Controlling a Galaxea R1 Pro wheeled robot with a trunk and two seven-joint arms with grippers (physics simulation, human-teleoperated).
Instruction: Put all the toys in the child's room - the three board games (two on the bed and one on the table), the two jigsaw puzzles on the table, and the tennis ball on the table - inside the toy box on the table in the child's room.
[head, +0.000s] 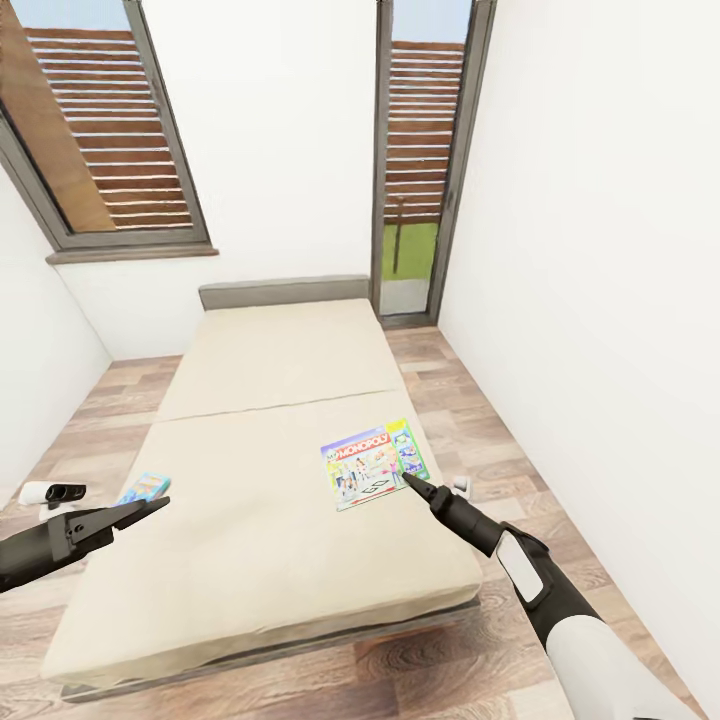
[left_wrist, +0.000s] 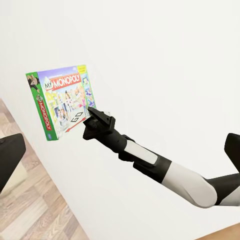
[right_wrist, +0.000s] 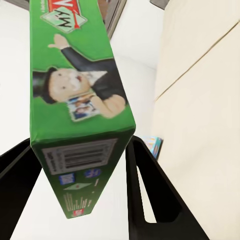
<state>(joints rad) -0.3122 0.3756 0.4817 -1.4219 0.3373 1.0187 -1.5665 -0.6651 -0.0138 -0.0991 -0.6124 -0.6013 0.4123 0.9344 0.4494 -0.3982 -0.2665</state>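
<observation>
Right tool (head: 410, 481) clamped on Monopoly box (head: 375, 465), lifted above bed (head: 250, 540); left tool (head: 150, 508) empty, opening unclear.

You can see two tall windows (head: 110, 130) with a brown slat fence (head: 425, 130) and green grass (head: 410, 248) outside.
</observation>
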